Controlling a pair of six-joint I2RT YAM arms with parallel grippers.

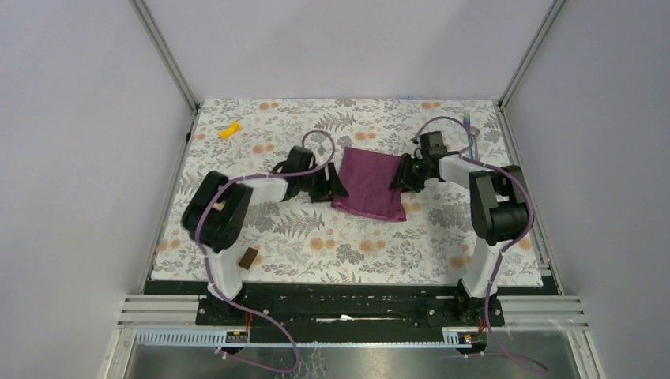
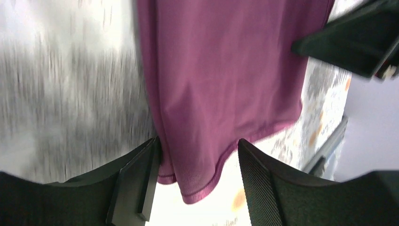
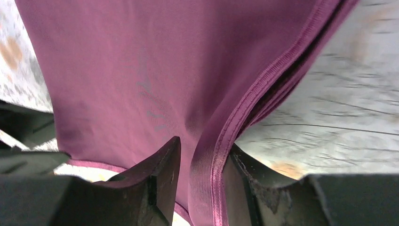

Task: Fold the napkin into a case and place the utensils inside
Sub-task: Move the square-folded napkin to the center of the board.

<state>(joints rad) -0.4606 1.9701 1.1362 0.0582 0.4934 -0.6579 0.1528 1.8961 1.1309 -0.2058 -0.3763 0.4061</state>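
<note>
- Brown block [image 1: 248, 257]: 7 o'clock on the floral surface [image 1: 442, 253], near edge, well apart from the cloth. We judge it no hazard.
- Left pincer [image 2: 198, 143]: at the napkin's 9 o'clock edge. The jaws stand wide apart with a cloth corner lying between them, and the hem touches one finger [image 2: 136, 181]. Nothing is clamped. Risk: closing here may catch only the corner or the top layer, so a pull would peel the fold open rather than carry it.
- The napkin [image 1: 369, 185]: centre of the surface, folded to a broad panel and not yet a slim case. Risk: it is held on neither side yet, so a free side may sag, drag on the surface and skew the next crease.
- Right pincer [image 3: 204, 146]: at the napkin's 3 o'clock edge. The jaws are part open, the stacked hem loose between them, with several layers showing at the fold. Risk: the lower layers sit close to the fingertips and could slip out under tension, spoiling the alignment.
- Yellow piece [image 1: 229, 131]: 10 o'clock, far side, well apart from the cloth. We judge it unlikely to interfere.
- Utensils: we cannot make them out with certainty in any view. Risk: a case folded too loose or crooked may not hold them.
</note>
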